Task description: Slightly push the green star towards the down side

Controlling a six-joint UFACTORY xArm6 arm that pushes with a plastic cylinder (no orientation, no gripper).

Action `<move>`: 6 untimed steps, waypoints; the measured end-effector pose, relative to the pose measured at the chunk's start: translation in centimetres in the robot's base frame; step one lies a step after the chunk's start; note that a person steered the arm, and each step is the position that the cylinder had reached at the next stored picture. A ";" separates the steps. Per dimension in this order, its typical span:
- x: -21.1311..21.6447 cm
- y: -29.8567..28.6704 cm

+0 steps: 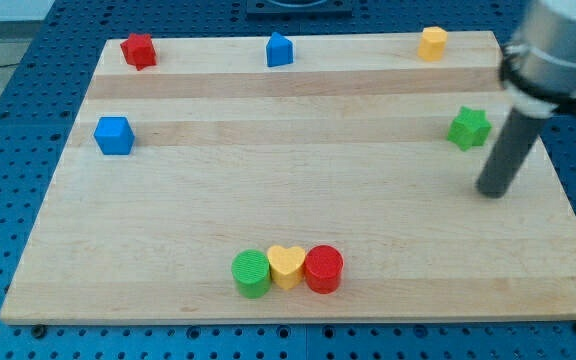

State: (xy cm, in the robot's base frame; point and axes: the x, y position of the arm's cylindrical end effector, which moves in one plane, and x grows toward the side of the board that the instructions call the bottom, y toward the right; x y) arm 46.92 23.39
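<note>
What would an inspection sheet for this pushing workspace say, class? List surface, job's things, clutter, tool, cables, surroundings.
Surface: wooden board, flat, pale.
Job's things: green star near the view's right edge, upper half.
Clutter: red star, blue block and yellow block along the top; blue cube at left; green cylinder, yellow heart, red cylinder touching in a row at the bottom.
Tool: my tip below and slightly right of the green star, apart from it.
Cables: a thin dark one on the grey area at the upper left, off the table.
Surroundings: blue perforated table.

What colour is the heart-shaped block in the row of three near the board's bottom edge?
Yellow: the yellow heart-shaped block sits between the green and red round blocks, clear in the camera view.
</note>
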 end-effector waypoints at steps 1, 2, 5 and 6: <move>-4.3 3.0; -7.7 3.9; -9.1 -4.1; -8.7 -5.0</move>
